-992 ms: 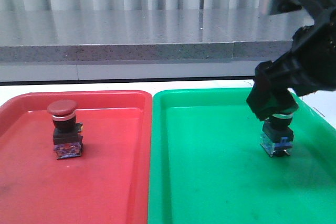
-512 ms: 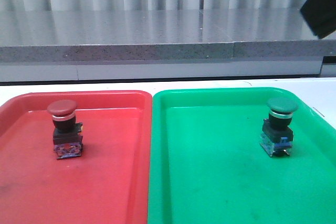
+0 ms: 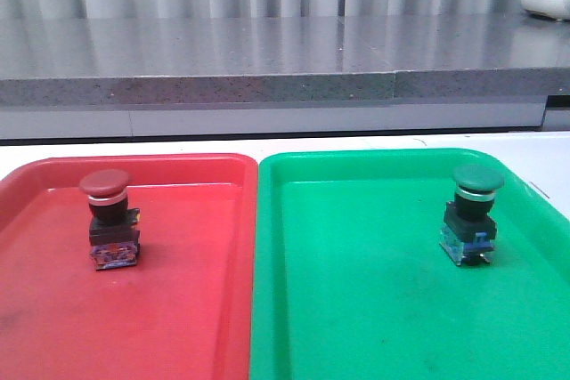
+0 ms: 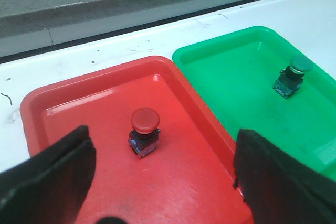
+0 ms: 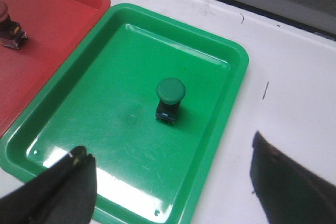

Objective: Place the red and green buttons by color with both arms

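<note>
In the front view the red button [image 3: 109, 218] stands upright at the left of the frame, in the back left part of the red tray [image 3: 178, 309]. The green button [image 3: 474, 214] stands upright at the right of the frame, in the back right part of the green tray [image 3: 356, 309]. The trays lie side by side on the white table [image 3: 356, 142], edges touching. Neither arm shows in this view.

The left gripper [image 4: 163, 182] hangs spread wide and empty, well apart from the red button [image 4: 144, 131], which sits between its two fingers [image 4: 47, 174] in that frame.

The right gripper [image 5: 168, 192] is likewise wide and empty, with the green button [image 5: 169, 98] centre frame, clear of its fingers [image 5: 294, 182].
</note>
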### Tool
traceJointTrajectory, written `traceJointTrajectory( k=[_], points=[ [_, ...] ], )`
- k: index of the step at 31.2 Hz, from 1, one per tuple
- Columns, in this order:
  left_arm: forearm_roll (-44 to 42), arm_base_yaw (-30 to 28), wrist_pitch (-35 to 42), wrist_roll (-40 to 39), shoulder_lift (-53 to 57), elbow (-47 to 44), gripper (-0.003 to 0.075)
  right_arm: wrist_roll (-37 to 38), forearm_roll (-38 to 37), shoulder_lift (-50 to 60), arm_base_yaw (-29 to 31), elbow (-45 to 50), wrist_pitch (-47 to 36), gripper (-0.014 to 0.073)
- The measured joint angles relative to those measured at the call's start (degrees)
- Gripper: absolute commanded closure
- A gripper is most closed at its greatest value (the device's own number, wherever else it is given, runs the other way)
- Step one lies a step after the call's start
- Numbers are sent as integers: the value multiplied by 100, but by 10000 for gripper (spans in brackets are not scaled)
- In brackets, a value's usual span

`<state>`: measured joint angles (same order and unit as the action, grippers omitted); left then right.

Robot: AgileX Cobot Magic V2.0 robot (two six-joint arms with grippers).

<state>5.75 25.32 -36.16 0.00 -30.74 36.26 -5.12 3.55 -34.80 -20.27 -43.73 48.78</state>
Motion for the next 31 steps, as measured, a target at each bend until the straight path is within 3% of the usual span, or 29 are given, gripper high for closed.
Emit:
traceJointTrajectory(
  k=[7, 10, 15, 18, 19, 31],
  points=[
    [0, 0, 0, 0, 0, 0, 187, 0, -24, 10, 0, 0, 27, -8],
    [0, 0, 0, 0, 0, 0, 223, 0, -28, 10, 0, 0, 27, 120],
    [0, 0, 11, 0, 0, -43, 537, 0, -38, 10, 0, 0, 27, 518],
    [0, 0, 11, 0, 0, -56, 698, 0, -38, 10, 0, 0, 27, 670],
    [0, 0, 11, 0, 0, -56, 742, 0, -38, 10, 0, 0, 27, 659],
    [0, 0, 62, 0, 27, -115, 740, 0, -38, 10, 0, 0, 70, 664]
  ],
)
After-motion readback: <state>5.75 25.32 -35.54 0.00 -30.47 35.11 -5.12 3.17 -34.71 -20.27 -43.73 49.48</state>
